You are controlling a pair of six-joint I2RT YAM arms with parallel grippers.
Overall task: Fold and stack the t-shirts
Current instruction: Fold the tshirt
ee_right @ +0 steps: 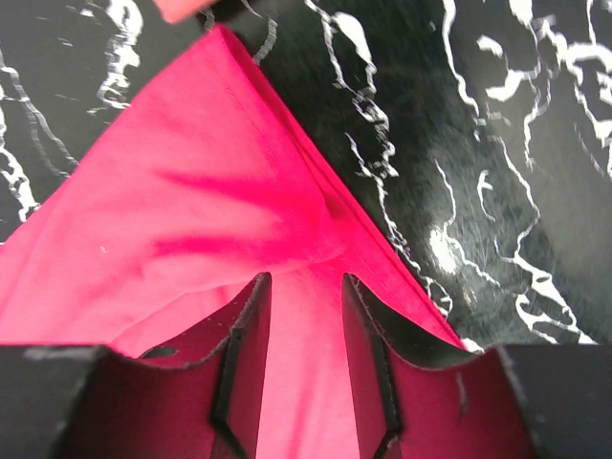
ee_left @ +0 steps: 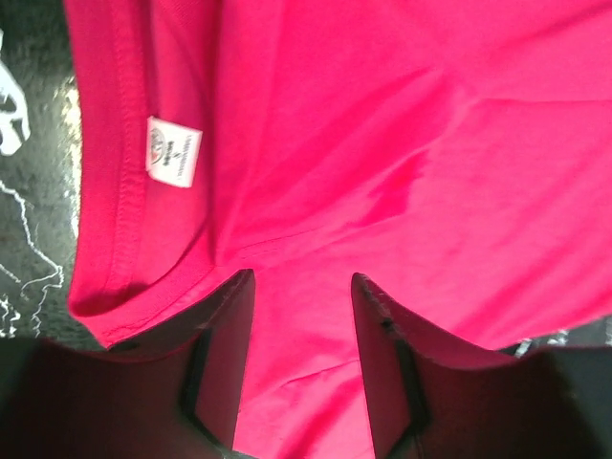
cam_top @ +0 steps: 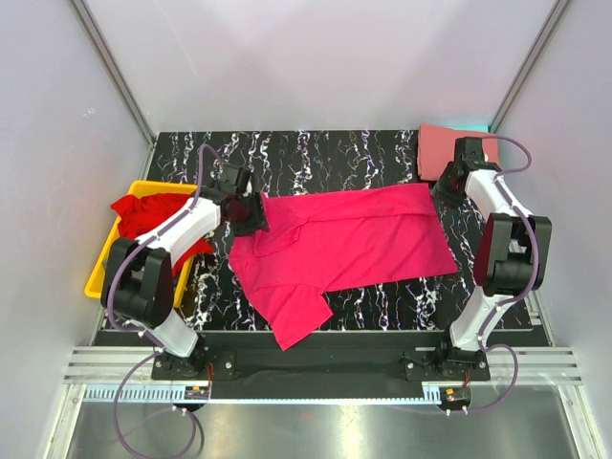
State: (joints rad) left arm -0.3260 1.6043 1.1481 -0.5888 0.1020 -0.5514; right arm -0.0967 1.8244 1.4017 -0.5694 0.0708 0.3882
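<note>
A magenta t-shirt (cam_top: pixel 349 239) lies spread out across the middle of the black marbled table, one sleeve pointing toward the near edge. My left gripper (cam_top: pixel 251 212) is open just above its collar end; the left wrist view shows the magenta cloth (ee_left: pixel 382 143), the collar with a white label (ee_left: pixel 172 151), and the gripper (ee_left: pixel 301 287) with nothing between the jaws. My right gripper (cam_top: pixel 443 191) is open over the shirt's far right hem corner (ee_right: pixel 220 57), with flat cloth showing in the gap of the gripper (ee_right: pixel 306 287). A folded salmon t-shirt (cam_top: pixel 438 148) lies at the back right. A red t-shirt (cam_top: pixel 148 212) sits in the bin. No grey t-shirt is in view.
A yellow plastic bin (cam_top: pixel 100 273) stands at the left table edge and holds the red shirt. Bare marbled table (cam_top: pixel 325 158) shows behind the magenta shirt and along the near edge. White walls enclose the table on three sides.
</note>
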